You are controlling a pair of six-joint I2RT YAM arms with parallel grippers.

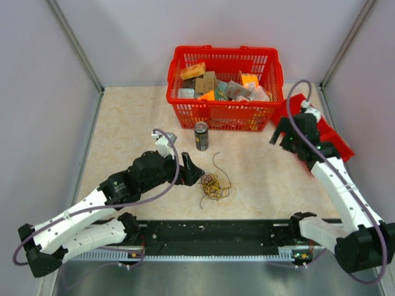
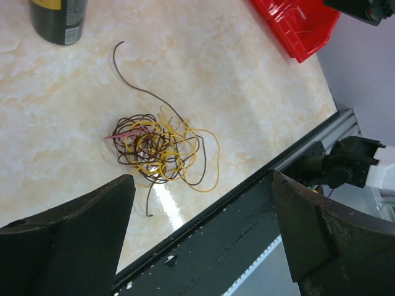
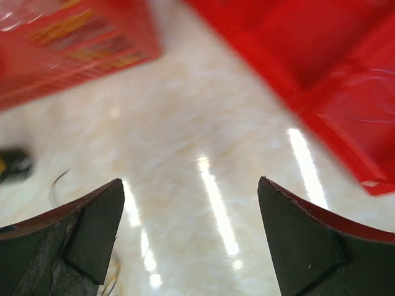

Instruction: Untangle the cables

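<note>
- Top view: showed the cables as one small knot of dark and yellow strands on the table, near the front rail, with a single dark end trailing up toward the can.
- Located the left gripper just beside the knot, on its left side, jaws apart and holding nothing.
- Located the right gripper well apart from the cables, by the tray to the right of the basket.
- Left wrist view: framed the cables ahead of the left gripper, between its widely spread jaws. Found no strand touched or held. Judged the gripper well above the table.
- Right wrist view, blurred: showed the right gripper spread wide and empty over bare table, with the tray beyond. Caught of the cables a thin dark end at the left edge and a bit of yellowish strand by the left finger.
- Step in hand, as judged: approach to a further grasp, with one strand already drawn out of the knot.
- Next move, as judged: called for lowering the left jaws to the table and closing on one outer loop or on the free dark end, not on the whole bundle.
- Called also for bringing the right gripper across to pin or take a strand of the other colour, so that a slow pull could part the two.
- Called for care throughout, given hair-thin wires likely to slip between the fingertips or drag the whole knot along.
</note>
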